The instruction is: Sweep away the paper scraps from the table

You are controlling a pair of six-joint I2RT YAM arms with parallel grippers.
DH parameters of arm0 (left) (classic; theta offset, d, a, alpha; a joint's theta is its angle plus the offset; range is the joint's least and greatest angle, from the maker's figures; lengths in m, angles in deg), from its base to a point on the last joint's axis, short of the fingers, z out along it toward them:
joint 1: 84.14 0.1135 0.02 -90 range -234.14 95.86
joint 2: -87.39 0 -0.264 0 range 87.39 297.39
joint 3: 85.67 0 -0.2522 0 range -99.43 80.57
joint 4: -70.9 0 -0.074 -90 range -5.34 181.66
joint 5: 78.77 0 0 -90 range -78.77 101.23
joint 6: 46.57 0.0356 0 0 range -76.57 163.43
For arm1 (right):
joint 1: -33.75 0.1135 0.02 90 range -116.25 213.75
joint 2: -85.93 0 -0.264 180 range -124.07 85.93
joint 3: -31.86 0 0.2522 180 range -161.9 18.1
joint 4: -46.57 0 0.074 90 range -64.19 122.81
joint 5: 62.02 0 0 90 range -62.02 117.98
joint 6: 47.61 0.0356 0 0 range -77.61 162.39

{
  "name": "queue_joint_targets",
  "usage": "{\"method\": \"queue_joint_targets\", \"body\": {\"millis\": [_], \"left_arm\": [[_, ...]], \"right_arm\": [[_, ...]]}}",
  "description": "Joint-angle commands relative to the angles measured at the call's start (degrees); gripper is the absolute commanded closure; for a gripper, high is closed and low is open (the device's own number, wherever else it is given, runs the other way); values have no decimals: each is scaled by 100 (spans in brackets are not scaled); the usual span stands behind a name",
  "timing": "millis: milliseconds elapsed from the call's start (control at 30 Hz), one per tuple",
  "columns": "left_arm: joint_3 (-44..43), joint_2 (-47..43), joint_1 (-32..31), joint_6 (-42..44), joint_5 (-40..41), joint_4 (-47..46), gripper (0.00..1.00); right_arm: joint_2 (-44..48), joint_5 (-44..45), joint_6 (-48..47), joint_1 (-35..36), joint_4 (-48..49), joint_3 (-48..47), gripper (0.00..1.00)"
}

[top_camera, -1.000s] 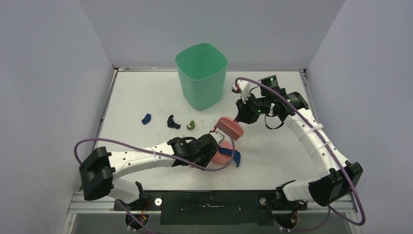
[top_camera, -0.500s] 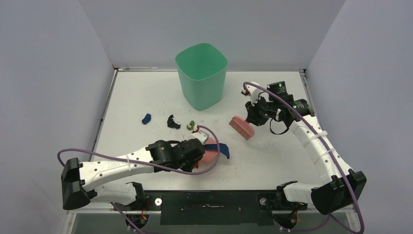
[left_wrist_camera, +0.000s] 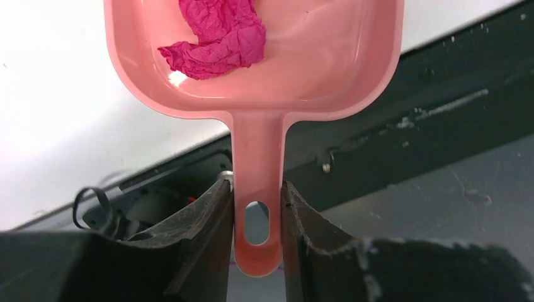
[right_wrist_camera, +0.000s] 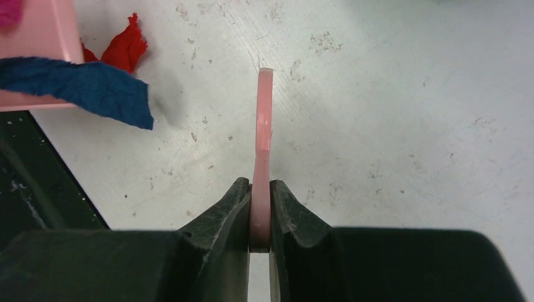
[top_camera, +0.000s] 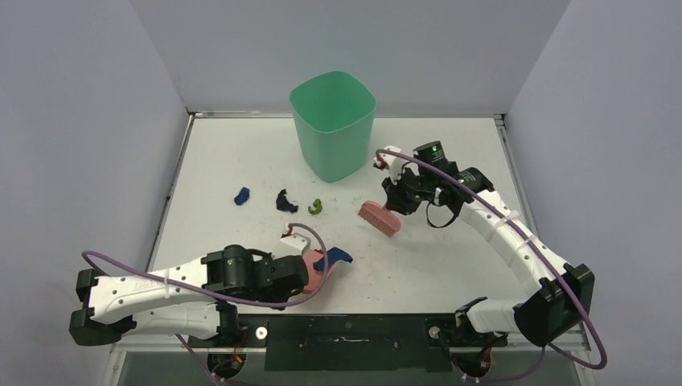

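My left gripper (top_camera: pixel 296 273) is shut on the handle of the pink dustpan (top_camera: pixel 315 268) near the table's (top_camera: pixel 450 265) front edge. In the left wrist view my left gripper (left_wrist_camera: pixel 257 195) clamps that handle, and the dustpan (left_wrist_camera: pixel 315 69) holds a magenta scrap (left_wrist_camera: pixel 217 38). A dark blue scrap (top_camera: pixel 334 256) hangs over the pan's lip, and shows in the right wrist view (right_wrist_camera: pixel 88 85) beside a red scrap (right_wrist_camera: pixel 123 50). My right gripper (top_camera: pixel 400 197) is shut on the pink hand brush (top_camera: pixel 379 217); its handle (right_wrist_camera: pixel 263 126) shows edge-on. Blue (top_camera: pixel 241 195), black (top_camera: pixel 285 202) and green (top_camera: pixel 315 207) scraps lie at centre left.
A tall green bin (top_camera: pixel 332 125) stands at the back centre of the table. Pale grey walls close in the left, back and right sides. A dark metal rail (top_camera: pixel 346 331) runs along the front edge, just below the dustpan.
My left arm has drawn the dustpan left and toward the front edge, the blue scrap moving with it. My right arm swung the brush right, then back left.
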Motion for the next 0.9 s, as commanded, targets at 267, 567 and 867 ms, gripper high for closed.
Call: {"method": "queue_joint_targets", "body": {"millis": [267,567,867], "left_arm": [[647,-463,-1203,-1794,-754,548,100],[964,170,-1193,-1578,-724,-211,100],[1263,615,-297,-780,-881,-1482,100]], "right_arm": [[-1786,2383,-85,1685,1667,-1324,95],[-2817,3194,-367,2449,2251,-1614,95],[-2729,1406,-175,2590,1000,-1392,95]]}}
